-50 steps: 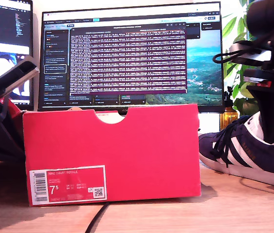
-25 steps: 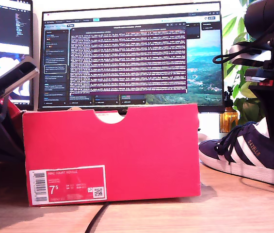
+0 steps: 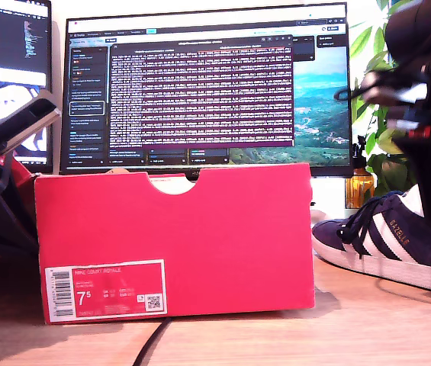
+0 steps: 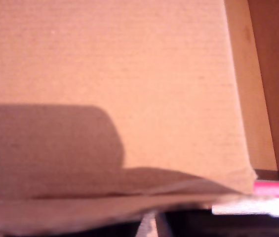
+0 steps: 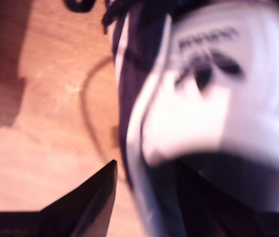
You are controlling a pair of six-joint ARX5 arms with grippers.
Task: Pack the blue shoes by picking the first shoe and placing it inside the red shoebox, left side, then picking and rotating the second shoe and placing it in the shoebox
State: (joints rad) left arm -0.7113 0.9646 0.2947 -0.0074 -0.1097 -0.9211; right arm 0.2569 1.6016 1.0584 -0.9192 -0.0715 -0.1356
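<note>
Your second gripper (image 5: 144,197) is hanging over the heel of a blue shoe (image 3: 387,244), one dark finger (image 5: 87,197) showing beside the white heel tab; the blur is hiding whether the jaws are gripping the heel or standing apart. The shoe is sitting on the wooden table (image 3: 352,320) at the exterior view's right, toe pointing toward the red shoebox (image 3: 177,244) just beside it. Your first gripper is not showing; its camera is looking onto brown cardboard (image 4: 114,74). A monitor (image 3: 207,91) is glowing behind the box.
</note>
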